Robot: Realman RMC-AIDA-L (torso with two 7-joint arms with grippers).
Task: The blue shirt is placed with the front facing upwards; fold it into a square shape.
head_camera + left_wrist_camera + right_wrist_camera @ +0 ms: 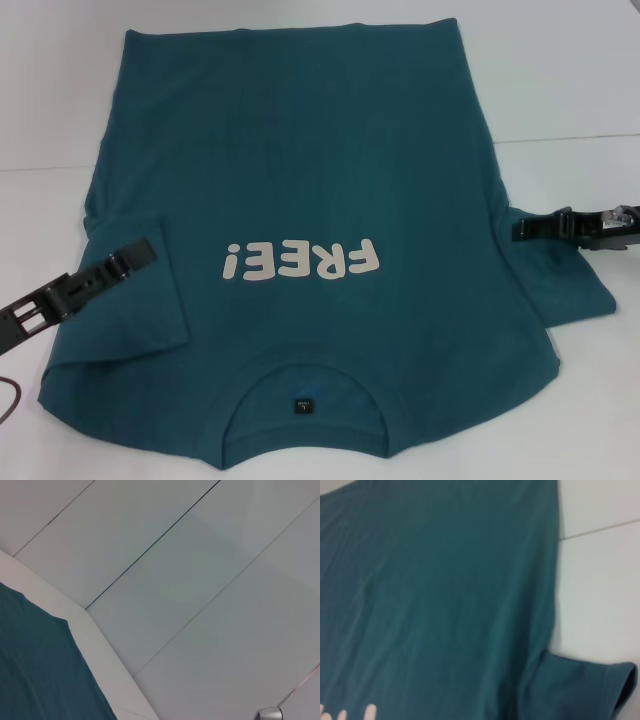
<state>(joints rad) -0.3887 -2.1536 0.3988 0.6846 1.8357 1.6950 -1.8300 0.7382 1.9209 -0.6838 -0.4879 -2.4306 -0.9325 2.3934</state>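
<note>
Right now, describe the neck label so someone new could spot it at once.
Find the blue shirt spread on the white table, then its round collar at the near edge, below the white FREE! lettering. The neck label is the small dark square inside that collar.

The blue shirt (330, 160) is soft matt cloth with smooth white lettering (300, 262); the counter (560, 80) looks smooth, faintly glossy white.

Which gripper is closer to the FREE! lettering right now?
Left. The left gripper lies over the folded-in sleeve, just beside the FREE! lettering on the blue shirt. The right gripper sits at the shirt's opposite edge by the other sleeve, farther off.
</note>
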